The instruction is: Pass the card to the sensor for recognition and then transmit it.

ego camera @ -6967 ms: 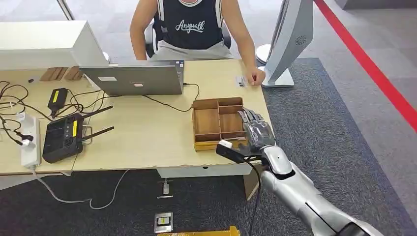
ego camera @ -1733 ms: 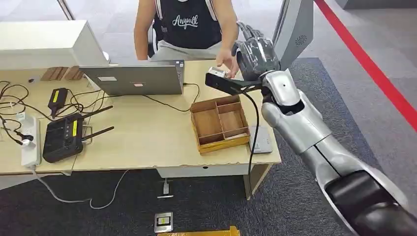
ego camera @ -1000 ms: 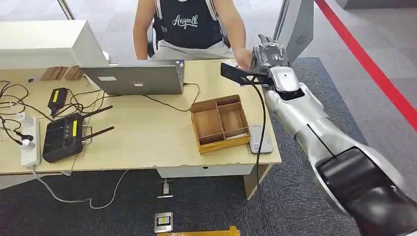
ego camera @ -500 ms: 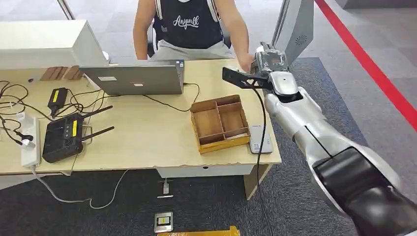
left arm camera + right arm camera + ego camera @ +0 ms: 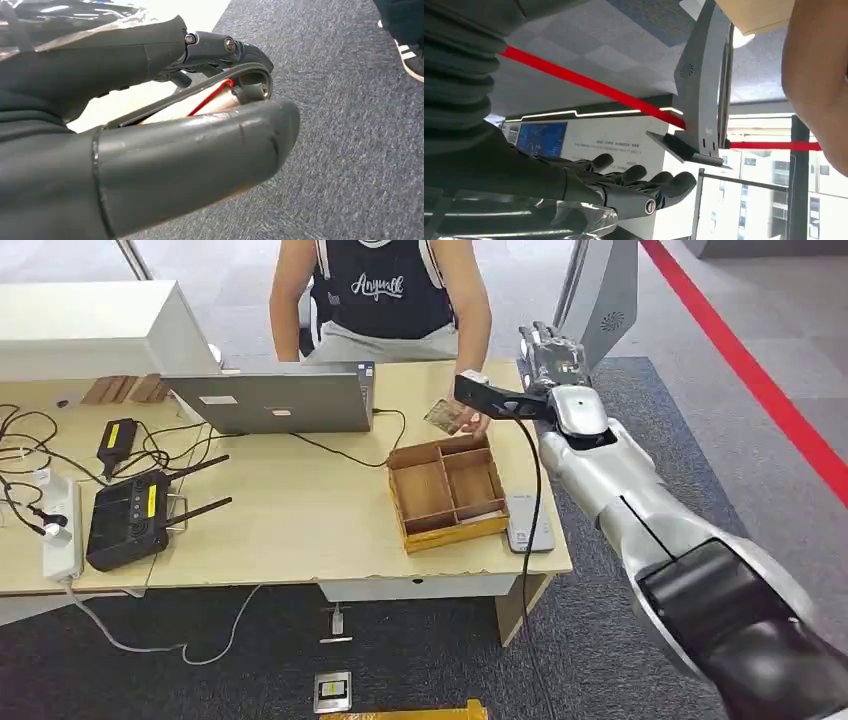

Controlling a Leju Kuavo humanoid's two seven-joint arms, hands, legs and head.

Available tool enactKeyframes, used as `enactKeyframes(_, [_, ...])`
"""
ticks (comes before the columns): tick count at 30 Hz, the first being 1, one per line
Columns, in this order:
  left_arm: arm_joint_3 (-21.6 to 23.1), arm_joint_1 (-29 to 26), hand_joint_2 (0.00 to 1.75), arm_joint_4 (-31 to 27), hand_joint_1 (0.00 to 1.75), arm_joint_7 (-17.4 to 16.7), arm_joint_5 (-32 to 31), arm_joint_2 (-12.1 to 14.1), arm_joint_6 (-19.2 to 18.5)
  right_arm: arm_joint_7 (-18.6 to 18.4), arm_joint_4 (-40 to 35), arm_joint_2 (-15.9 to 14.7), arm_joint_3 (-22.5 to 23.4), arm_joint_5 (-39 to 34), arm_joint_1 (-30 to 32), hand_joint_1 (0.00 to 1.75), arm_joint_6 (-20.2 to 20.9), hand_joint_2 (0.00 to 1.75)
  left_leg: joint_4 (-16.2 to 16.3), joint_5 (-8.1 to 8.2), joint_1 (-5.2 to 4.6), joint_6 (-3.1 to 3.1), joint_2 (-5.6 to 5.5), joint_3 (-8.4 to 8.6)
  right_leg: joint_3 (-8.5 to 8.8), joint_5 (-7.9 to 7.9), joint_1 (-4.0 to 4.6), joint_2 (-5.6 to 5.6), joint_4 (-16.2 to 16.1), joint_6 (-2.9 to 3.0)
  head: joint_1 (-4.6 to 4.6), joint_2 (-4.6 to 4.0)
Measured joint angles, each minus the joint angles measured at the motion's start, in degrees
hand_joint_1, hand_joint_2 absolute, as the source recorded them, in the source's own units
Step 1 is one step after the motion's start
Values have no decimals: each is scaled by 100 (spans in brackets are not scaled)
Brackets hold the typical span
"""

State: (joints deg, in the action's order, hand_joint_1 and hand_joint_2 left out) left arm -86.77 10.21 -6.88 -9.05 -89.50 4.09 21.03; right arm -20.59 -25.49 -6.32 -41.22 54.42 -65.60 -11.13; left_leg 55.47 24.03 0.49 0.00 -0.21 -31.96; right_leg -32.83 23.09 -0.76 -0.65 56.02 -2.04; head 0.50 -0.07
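The card (image 5: pixel 440 415) is a small tan rectangle pinched in a person's hand (image 5: pixel 468 422) just behind the wooden tray (image 5: pixel 452 533). My right hand (image 5: pixel 545 348) is raised over the table's far right corner, to the right of that hand and apart from it. Its fingers (image 5: pixel 639 180) are stretched out and hold nothing. The flat grey sensor (image 5: pixel 527 523) lies on the table right of the tray. My left hand (image 5: pixel 190 145) hangs over grey carpet and holds nothing.
The person sits behind the table (image 5: pixel 300 520) with an arm (image 5: pixel 819 75) close to my right hand. A white stand (image 5: pixel 595 310) rises just behind my right hand. A laptop (image 5: pixel 270 400), a black router (image 5: pixel 128 518) and cables lie on the left half.
The person's hand has taken the card from my right hand and drawn it back left toward the tray. My right hand has moved up from the tray to the far right corner, now empty.
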Motion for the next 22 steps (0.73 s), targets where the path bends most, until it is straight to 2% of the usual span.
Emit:
enactKeyframes(4, [0,0,0,0,0,-4,0,0,2,53,0,2,0,-44,0,0,-83,0,0,0,0,0,0,0,0,0,0,0,0,0,2,0])
enactKeyframes(9, [-4,1,0,0,0,-9,64,-4,57,346,-85,-13,55,-293,12,0,-831,0,2,0,0,0,2,4,-1,-1,0,0,0,0,2,0])
enactKeyframes(12, [-4,0,0,2,0,2,162,-22,79,356,-390,-162,118,-225,128,0,-1314,0,4,0,0,0,-4,8,2,0,0,-1,-4,-1,0,0])
enactKeyframes(13, [-4,-3,0,2,0,0,192,-31,85,328,-530,-252,144,-146,208,0,-1443,175,4,0,0,1,-7,8,5,0,0,-2,-5,-1,2,0])
enactKeyframes(18, [-4,-29,0,4,0,-118,512,-81,214,-64,-1540,-862,462,486,1005,0,-1784,175,7,6,0,7,-6,18,18,0,0,-3,-19,-3,0,0])
enactKeyframes(22, [-7,-45,0,9,0,-301,939,-162,476,-531,-2589,-1632,1033,1307,1967,0,-1729,175,14,16,0,21,-17,25,39,9,0,-14,-29,-18,-2,0])
